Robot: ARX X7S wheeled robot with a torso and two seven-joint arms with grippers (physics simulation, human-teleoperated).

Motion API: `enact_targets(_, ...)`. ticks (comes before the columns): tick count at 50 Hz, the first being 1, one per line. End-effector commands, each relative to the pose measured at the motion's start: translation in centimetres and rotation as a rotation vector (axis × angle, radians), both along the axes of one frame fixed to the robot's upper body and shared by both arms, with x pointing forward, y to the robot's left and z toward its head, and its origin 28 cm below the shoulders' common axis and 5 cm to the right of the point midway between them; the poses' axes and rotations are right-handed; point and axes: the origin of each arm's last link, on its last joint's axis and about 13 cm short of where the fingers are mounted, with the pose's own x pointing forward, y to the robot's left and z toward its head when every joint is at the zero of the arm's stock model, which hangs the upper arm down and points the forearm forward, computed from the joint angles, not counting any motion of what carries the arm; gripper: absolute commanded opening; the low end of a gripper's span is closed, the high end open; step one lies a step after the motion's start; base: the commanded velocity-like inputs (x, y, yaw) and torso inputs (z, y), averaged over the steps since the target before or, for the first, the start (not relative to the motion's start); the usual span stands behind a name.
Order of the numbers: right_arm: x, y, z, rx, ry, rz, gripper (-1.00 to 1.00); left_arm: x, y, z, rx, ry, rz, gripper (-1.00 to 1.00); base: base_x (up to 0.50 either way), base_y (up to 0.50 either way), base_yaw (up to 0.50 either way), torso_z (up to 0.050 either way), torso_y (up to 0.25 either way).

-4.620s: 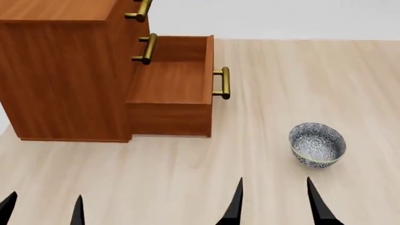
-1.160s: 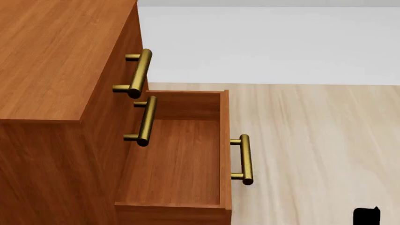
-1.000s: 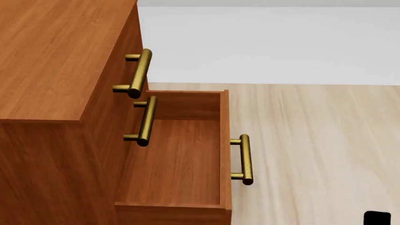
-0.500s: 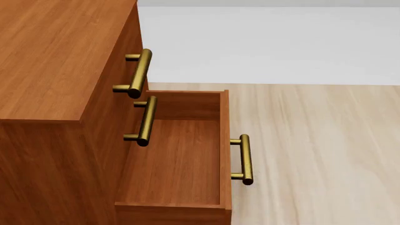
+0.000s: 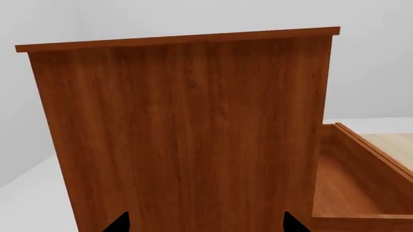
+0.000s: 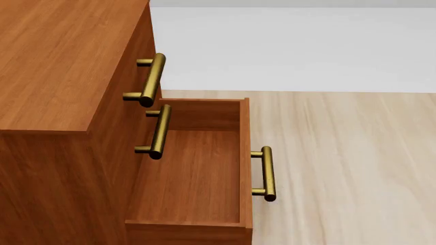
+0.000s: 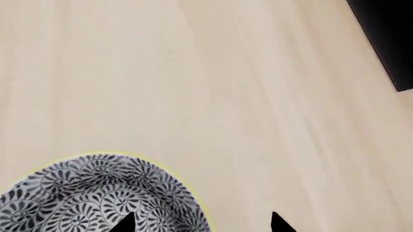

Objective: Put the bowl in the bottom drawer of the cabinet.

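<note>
bowl point(image 7: 96, 198) rim between spread right claw point(image 7: 201, 223) tips

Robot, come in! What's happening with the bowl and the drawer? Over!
Right gripper open at bowl rim, nothing held. Left gripper open, facing cabinet. Bottom drawer open, empty. Nothing blocking it.

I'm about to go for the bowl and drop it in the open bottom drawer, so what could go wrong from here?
The right gripper straddles only the edge of the bowl, so a rim pinch might slip or tip it. The head view shows neither the bowl nor either gripper, so the grasp would rest on the right wrist view alone. On the way into the bottom drawer, the bowl could clip the brass handle or the front wall.
</note>
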Motion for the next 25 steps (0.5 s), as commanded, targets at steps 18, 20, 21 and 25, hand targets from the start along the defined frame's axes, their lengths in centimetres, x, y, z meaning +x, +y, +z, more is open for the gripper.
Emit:
enact_targets(18, 0.7, 0.1, -4.0, 0.012, 0.083, 0.02, -1.0, 0.0, 0.0, 0.2, -0.001, -0.007, 0.001, 1.0, 0.0, 0.0, 0.0, 0.0, 0.0)
enact_targets(20, 0.7, 0.2, -4.1, 0.012, 0.084, 0.025, -1.0, 0.1, 0.0, 0.2, -0.002, -0.008, 0.001, 1.0, 0.01, 0.0, 0.0, 0.0, 0.0)
enact_targets(21, 0.7, 0.3, -4.1, 0.012, 0.083, 0.03, -1.0, 0.1, 0.0, 0.2, -0.003, -0.006, 0.0, 1.0, 0.01, 0.0, 0.0, 0.0, 0.0)
enact_targets(25, 0.8, 0.5, -4.0, 0.026, 0.075, 0.055, -1.0, 0.1, 0.0, 0.2, -0.002, -0.008, -0.001, 1.0, 0.01, 0.0, 0.01, 0.0, 0.0)
